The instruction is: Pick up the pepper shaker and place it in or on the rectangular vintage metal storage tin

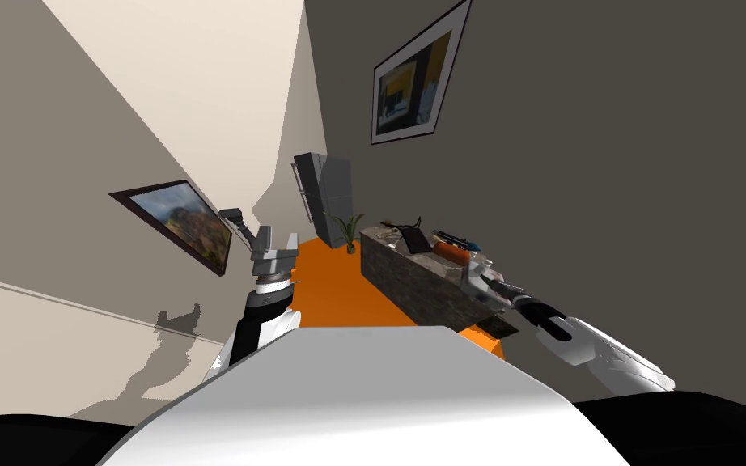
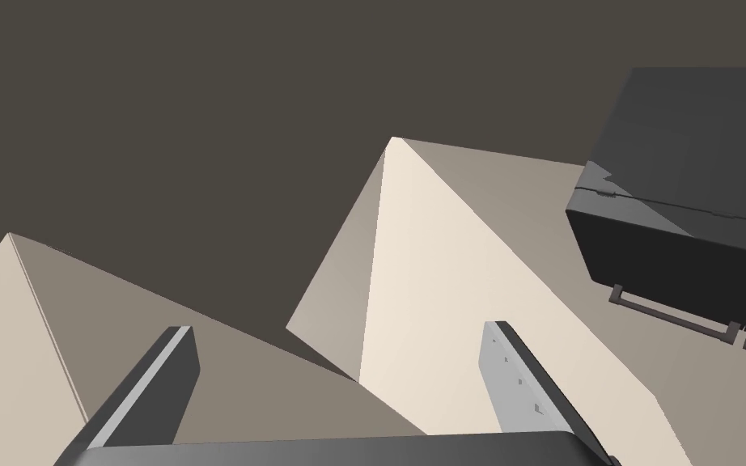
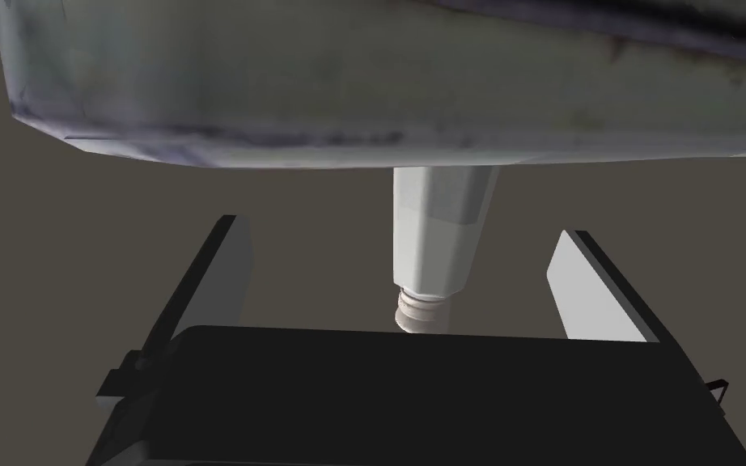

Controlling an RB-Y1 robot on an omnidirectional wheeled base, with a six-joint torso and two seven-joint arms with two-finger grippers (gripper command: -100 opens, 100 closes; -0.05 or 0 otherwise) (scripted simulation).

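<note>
The right gripper (image 3: 400, 233) was wide open, with 1 finger on each side of the pepper shaker (image 3: 436, 243), and neither finger touched it. The shaker was a pale, thin tube with a ribbed end close to the gripper's dark body. Its other end met the edge of the worn grey tin (image 3: 282, 81). In the head view this spot was at the middle right of the frame, on top of the stone-look counter (image 1: 412, 283). The left gripper (image 1: 278, 239), at the middle left of that frame, was up in the air, open and holding nothing. I thought the shaker could fall over. It was tall and thin, so a finger that bumped it could knock it down. If the fingers closed off-centre, 1 would hit first and push it sideways. I could not tell if the shaker stood on the tin or just beside it, so it might also slip off an edge.
</note>
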